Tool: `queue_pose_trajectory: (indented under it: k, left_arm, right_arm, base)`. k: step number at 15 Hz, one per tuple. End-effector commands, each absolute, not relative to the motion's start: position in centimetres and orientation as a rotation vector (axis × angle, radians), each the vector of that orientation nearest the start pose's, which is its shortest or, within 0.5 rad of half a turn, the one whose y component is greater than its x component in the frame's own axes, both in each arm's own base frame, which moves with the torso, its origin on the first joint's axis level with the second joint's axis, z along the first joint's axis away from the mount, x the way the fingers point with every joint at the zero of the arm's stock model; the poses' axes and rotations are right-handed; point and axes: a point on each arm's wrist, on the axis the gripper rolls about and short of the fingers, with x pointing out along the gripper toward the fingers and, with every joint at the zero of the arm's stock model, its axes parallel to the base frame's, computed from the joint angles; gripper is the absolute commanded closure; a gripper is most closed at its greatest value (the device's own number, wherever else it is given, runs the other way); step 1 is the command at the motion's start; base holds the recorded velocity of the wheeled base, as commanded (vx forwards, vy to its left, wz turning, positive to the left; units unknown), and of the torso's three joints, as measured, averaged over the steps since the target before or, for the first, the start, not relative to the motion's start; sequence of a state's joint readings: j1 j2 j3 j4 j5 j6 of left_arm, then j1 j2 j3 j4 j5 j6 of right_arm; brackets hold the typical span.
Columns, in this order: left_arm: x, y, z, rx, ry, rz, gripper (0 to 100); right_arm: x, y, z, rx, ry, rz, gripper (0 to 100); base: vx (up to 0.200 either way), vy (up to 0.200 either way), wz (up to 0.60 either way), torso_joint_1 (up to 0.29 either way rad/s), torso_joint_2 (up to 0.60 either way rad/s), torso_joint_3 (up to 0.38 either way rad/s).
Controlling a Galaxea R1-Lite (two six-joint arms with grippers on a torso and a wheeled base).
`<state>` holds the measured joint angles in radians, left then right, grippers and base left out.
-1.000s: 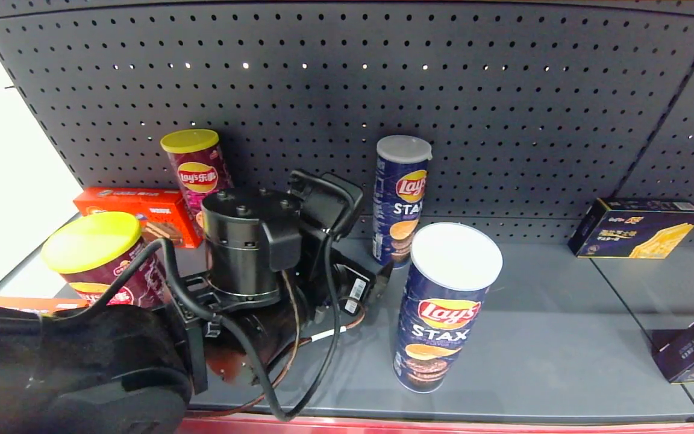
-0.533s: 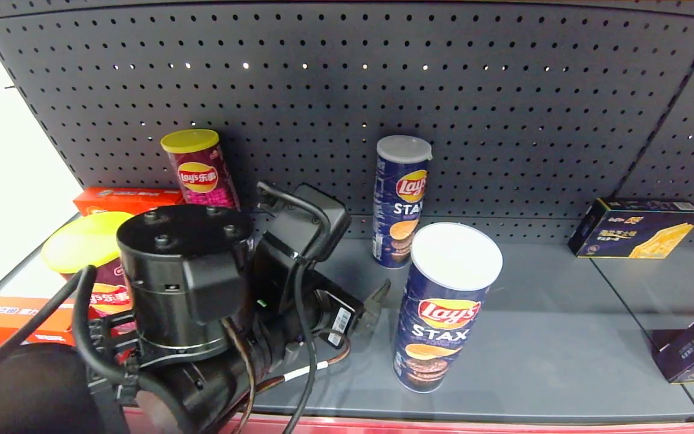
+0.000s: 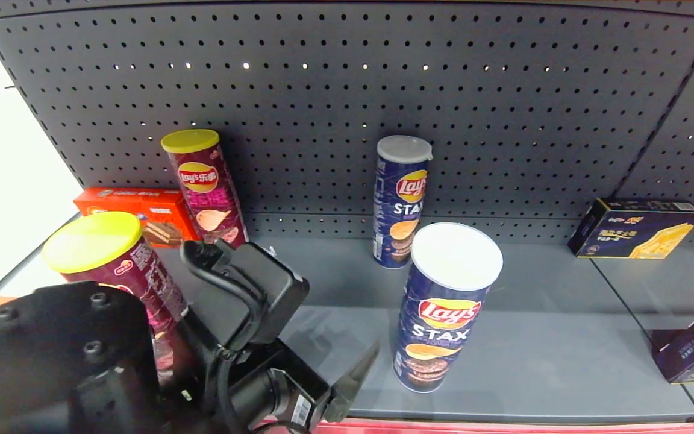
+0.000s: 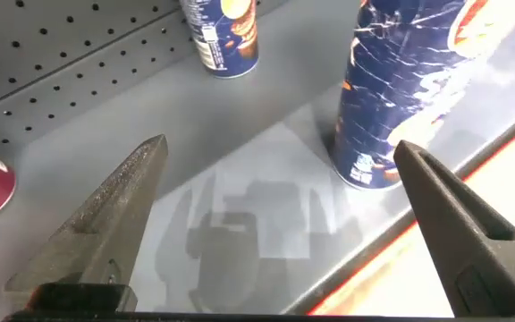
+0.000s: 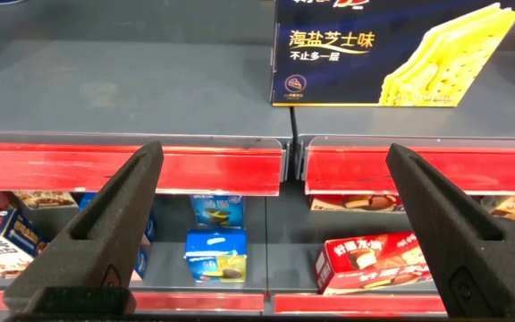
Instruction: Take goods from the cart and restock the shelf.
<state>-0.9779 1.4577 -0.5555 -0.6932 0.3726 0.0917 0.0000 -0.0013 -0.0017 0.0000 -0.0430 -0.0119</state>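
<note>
Two blue chip cans stand upright on the grey shelf (image 3: 552, 337): one near the front (image 3: 447, 307) with a white lid, and one by the pegboard (image 3: 401, 202). My left gripper (image 4: 282, 148) is open and holds nothing. It hovers over the shelf's front edge, left of the front blue can (image 4: 409, 89) and apart from it. One of its fingers (image 3: 356, 377) shows low in the head view. My right gripper (image 5: 275, 150) is open and empty, facing the red price strip (image 5: 132, 165) of the shelf below a dark cracker box (image 5: 392, 54).
Two maroon cans with yellow lids (image 3: 112, 271) (image 3: 202, 184) and an orange box (image 3: 142, 208) stand at the shelf's left. Dark boxes (image 3: 636, 228) (image 3: 693, 346) sit at the right. Bare shelf lies between the blue cans and the dark boxes. Lower shelves hold packaged snacks (image 5: 217, 250).
My left arm has drawn back from beside the front blue can toward the shelf's front edge and lower left. The cans have stayed put.
</note>
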Motion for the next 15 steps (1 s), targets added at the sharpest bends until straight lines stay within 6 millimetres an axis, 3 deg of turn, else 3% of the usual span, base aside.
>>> queue_pose_trajectory:
  k: [1, 7, 10, 14, 15]
  left_arm:
    - [13.0, -18.1, 19.1, 0.208, 0.12, -0.617, 0]
    - [7.9, -13.0, 18.7, 0.177, 0.059, -0.712, 0]
    - [6.2, -10.0, 16.8, 0.177, 0.06, -0.725, 0]
    - [4.3, -5.0, 13.2, 0.158, 0.051, -0.626, 0]
    - [4.1, -4.1, 13.1, 0.147, 0.045, -0.587, 0]
  right_arm:
    - [-2.3, -0.1, 7.6, -0.012, -0.001, -0.043, 0]
    - [-2.3, -0.1, 7.6, -0.012, -0.001, -0.043, 0]
    - [-2.3, -0.1, 7.6, -0.012, -0.001, -0.043, 0]
    - [-2.3, -0.1, 7.6, -0.012, -0.003, -0.043, 0]
    - [-2.3, -0.1, 7.6, -0.012, -0.001, -0.043, 0]
  base:
    - [0.0, 0.0, 0.0, 0.0, 0.0, 0.0]
    - [0.0, 0.0, 0.0, 0.0, 0.0, 0.0]
    - [0.0, 0.0, 0.0, 0.0, 0.0, 0.0]
    - [0.0, 0.0, 0.0, 0.0, 0.0, 0.0]
    - [0.0, 0.0, 0.0, 0.0, 0.0, 0.0]
